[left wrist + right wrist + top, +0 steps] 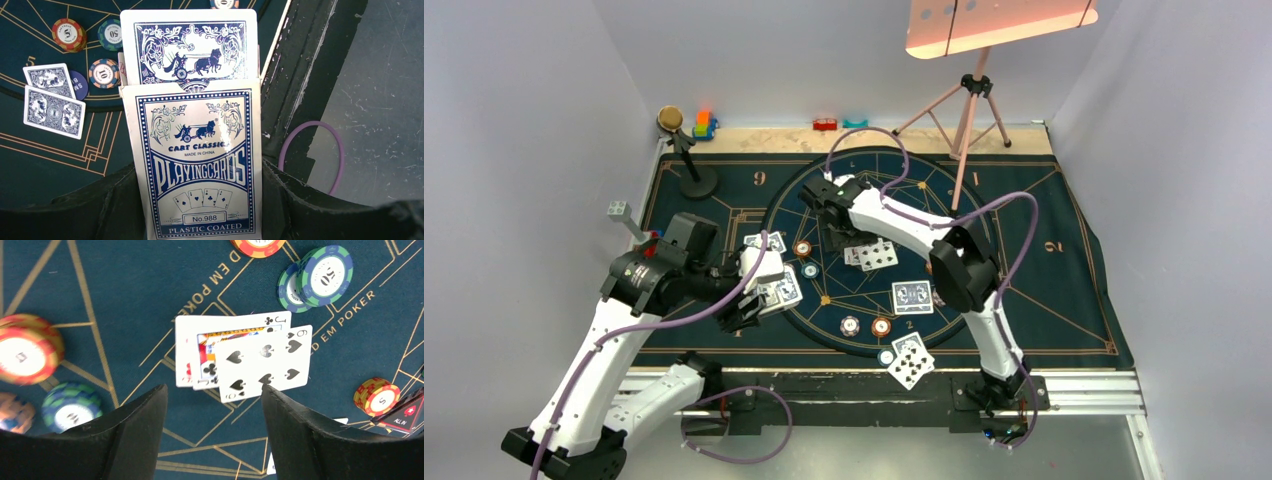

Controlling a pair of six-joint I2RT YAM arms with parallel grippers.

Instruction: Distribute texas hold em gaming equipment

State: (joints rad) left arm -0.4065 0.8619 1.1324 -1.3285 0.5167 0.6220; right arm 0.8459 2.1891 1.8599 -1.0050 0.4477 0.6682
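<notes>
Left wrist view: the card box [197,165] is cut off by the bottom edge and covered low on both sides by the left fingers [65,210], the lower part of the card [189,47] behind it is hidden, and a chip [224,3] is clipped by the top edge. Right wrist view: three chips [27,347] or stacks at the left are blurred, the jack of clubs [235,335] is half covered by the six of spades [262,362], only an edge of a third card [184,350] is seen, and the red token [406,416] is cut by the right edge.
</notes>
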